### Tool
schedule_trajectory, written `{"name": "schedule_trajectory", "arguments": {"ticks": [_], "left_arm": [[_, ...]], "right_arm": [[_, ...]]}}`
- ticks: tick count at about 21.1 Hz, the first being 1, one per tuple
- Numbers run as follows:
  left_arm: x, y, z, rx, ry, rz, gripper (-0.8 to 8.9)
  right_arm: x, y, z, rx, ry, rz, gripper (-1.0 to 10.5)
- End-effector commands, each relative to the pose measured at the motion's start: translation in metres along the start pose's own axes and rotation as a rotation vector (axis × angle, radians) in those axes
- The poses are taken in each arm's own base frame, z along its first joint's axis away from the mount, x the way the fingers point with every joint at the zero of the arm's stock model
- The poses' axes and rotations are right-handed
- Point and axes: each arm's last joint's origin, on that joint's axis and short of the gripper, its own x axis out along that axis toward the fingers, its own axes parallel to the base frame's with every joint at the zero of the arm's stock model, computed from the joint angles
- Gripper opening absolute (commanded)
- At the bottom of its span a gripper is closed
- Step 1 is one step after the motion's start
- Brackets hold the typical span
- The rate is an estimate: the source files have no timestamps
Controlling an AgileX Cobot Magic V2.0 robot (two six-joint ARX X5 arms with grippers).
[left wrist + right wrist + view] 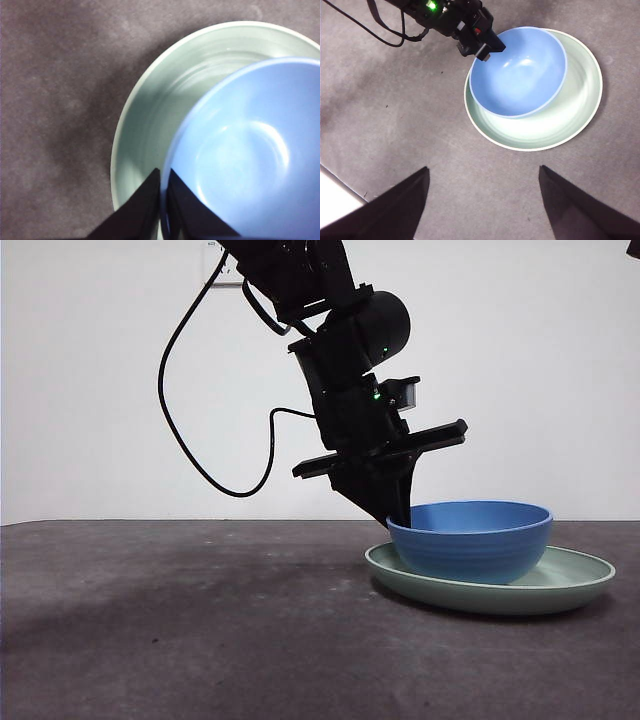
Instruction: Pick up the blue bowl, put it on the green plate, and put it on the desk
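Note:
The blue bowl (pixel 470 540) rests inside the green plate (pixel 565 585) on the dark grey desk (pixel 180 620), off-centre towards the plate's left side. My left gripper (pixel 400 515) reaches down from above and is shut on the bowl's left rim, one jaw inside and one outside. The left wrist view shows the jaws (pixel 163 186) pinching the bowl (pixel 250 160) over the plate (pixel 160 105). My right gripper (pixel 482 200) is open and empty, high above the desk, looking down on the bowl (pixel 520 70), the plate (pixel 560 122) and the left gripper (pixel 487 50).
A black cable (pixel 190 440) loops from the left arm over the desk's left half. A white wall stands behind the desk. A pale edge (pixel 335 200) shows at the corner of the right wrist view.

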Motion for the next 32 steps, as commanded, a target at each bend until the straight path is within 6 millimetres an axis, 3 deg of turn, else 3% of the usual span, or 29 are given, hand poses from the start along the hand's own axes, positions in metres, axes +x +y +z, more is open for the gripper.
{"name": "schedule_trajectory", "arguments": {"ticks": [1,3,7,11,15,19,24,28,32], "left_arm": [[0.006,-0.005,0.004,0.008,-0.012,-0.004,0.09],[0.006,-0.005,0.004,0.008,-0.009,-0.005,0.12],[0.006,-0.007,0.003,0.011,-0.002,-0.013,1.86],[0.002,-0.009,0.004,0.008,0.015,-0.045,1.96],[-0.023,-0.008,0.018,-0.001,0.015,-0.04,1.96],[-0.076,-0.002,0.036,-0.01,-0.096,-0.04,1.96],[-0.179,0.023,0.04,-0.04,-0.268,-0.007,1.96],[-0.257,0.045,0.02,-0.05,-0.351,0.013,1.96],[-0.302,0.056,-0.014,-0.037,-0.364,0.0,1.95]], "right_arm": [[-0.002,0.002,0.005,-0.002,-0.016,-0.001,3.5],[-0.002,0.002,0.005,-0.002,-0.016,-0.001,3.5],[-0.002,0.002,0.005,-0.002,-0.016,-0.001,3.5],[-0.003,0.001,0.005,-0.004,-0.019,-0.005,3.5],[-0.002,0.001,0.006,-0.008,-0.026,-0.006,3.5],[-0.003,0.001,0.006,-0.007,-0.025,-0.018,3.5],[-0.003,0.0,0.006,-0.006,-0.022,-0.05,3.5],[-0.003,0.0,0.006,-0.006,-0.022,-0.05,3.5],[-0.003,0.0,0.006,-0.006,-0.023,-0.05,3.5]]}}
